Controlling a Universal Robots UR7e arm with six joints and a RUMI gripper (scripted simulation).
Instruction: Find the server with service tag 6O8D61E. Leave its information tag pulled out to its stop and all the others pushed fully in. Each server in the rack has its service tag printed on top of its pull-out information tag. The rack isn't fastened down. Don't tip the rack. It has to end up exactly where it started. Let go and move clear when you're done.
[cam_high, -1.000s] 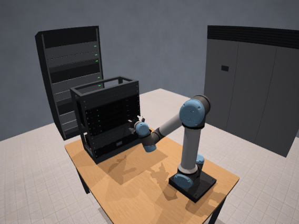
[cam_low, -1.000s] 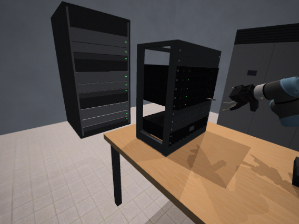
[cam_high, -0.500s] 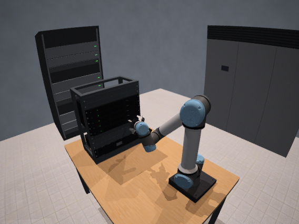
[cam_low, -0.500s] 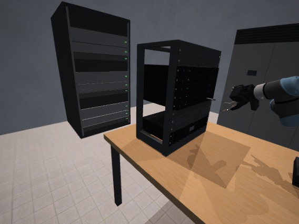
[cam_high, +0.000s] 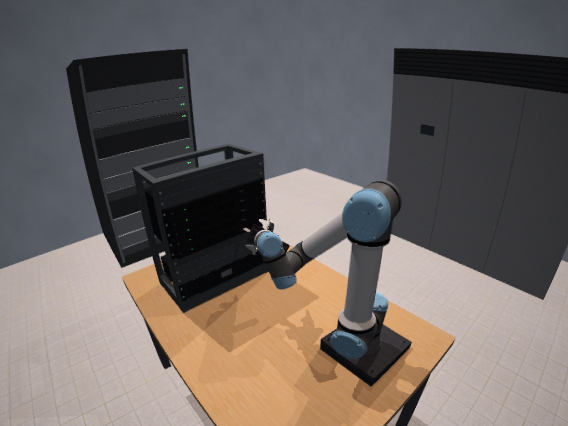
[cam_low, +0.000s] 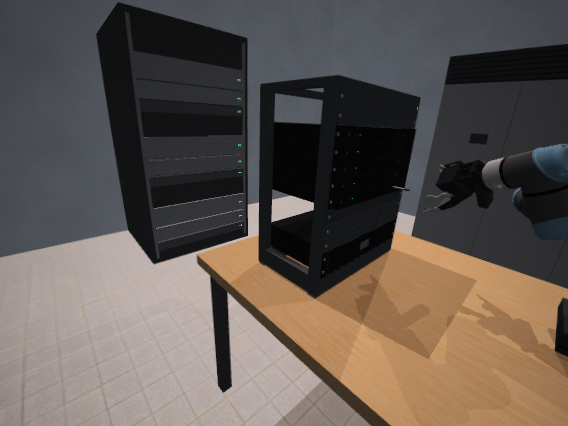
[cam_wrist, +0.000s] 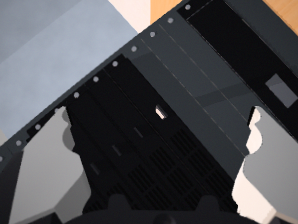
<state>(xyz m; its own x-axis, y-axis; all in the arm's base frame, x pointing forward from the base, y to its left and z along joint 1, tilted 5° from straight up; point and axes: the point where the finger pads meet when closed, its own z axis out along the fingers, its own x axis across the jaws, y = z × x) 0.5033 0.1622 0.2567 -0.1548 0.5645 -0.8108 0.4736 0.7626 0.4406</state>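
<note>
Pincer (cam_low: 434, 202) stood fully spread, nothing between its pale fingers, hanging in the air just short of the small rack's face and touching none of it. Arm built of smooth grey tubes with rounded blue joint caps (cam_high: 366, 216), foot on a square black base plate (cam_high: 397, 348).

Rack (cam_low: 320, 165): matte black open frame, boxy, square posts dotted with pale screw heads, standing on a warm wood-grain table (cam_low: 380, 360) near its far edge. Flat dark servers stacked in it, a few tiny green lights on their fronts.

One information tag (cam_low: 401, 189), a thin pale sliver, stuck out from a server about midway up the stack, on the side nearest the pincer; the wrist view showed its light end (cam_wrist: 159, 111) between the spread fingers. Printing unreadable. Other tags appeared flush.
</note>
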